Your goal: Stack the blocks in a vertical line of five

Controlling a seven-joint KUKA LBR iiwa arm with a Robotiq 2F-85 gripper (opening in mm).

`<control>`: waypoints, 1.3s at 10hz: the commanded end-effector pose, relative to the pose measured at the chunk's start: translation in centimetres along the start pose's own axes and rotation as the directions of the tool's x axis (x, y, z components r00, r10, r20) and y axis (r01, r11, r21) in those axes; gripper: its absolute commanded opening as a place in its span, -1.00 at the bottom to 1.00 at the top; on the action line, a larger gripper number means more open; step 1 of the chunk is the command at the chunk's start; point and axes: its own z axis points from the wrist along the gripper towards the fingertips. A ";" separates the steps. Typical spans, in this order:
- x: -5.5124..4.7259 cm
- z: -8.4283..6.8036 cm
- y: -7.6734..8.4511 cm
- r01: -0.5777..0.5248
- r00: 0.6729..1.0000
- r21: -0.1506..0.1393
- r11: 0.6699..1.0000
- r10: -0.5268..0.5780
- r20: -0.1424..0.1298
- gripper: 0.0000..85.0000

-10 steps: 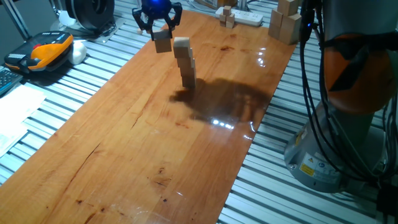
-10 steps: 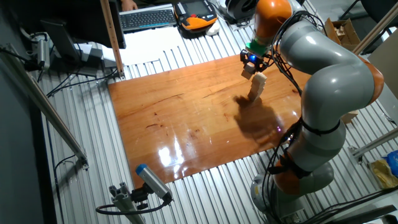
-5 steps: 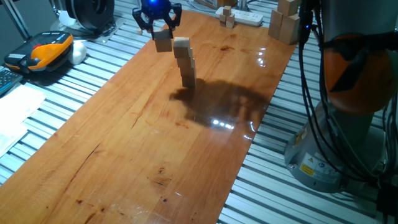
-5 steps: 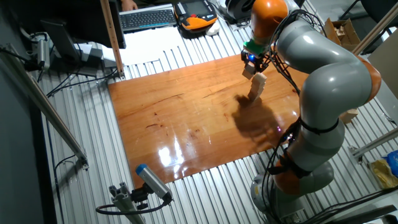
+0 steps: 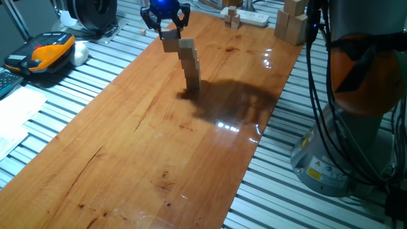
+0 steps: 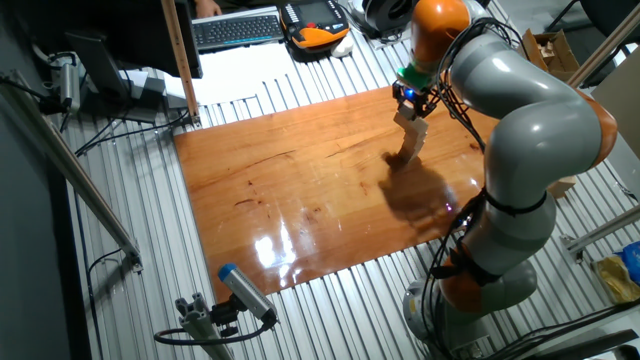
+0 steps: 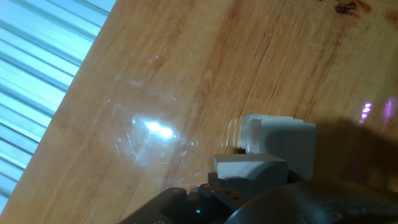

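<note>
**Fifth block carried to the top of the stack**

Fingers of the gripper (image 5: 165, 21) are clenched on a block (image 5: 170, 43), a small plain wooden cube hanging just below the blue-lit hand at the far end of the wooden table (image 5: 127, 146). That held cube sits just to the left of the top of the stack (image 5: 189, 63), higher than its topmost cube and very near it; whether the two touch cannot be told. From the other fixed view the gripper (image 6: 408, 98) and its cube hang right at the head of the stack (image 6: 411, 142). In the hand view the held block (image 7: 250, 168) shows pale under the hand, with the stack's top face (image 7: 280, 142) just beyond it, offset rather than centred.

The stack appears to be four cubes high and slightly uneven (its upper cubes look shifted against the lower ones), so it is likely tippy. Each cube should be light, rigid and fairly smooth; two opposite flat faces give the surest hold, taken near the middle so the bottom face stays level. A sideways nudge against the top cube could topple the column.

Farther off, larger pale wooden blocks (image 5: 292, 22) stand at the far right corner, and a white power strip (image 5: 249, 18) lies beyond the table's far edge.
</note>
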 end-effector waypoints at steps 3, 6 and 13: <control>0.0 0.0 0.0 0.000 1.000 -0.005 1.000 0.000 -0.006 -1.00; 0.0 0.0 0.1 0.000 1.000 -0.008 1.000 0.000 -0.008 -1.00; 0.0 0.0 0.2 -0.002 1.000 -0.005 1.000 0.002 -0.010 -1.00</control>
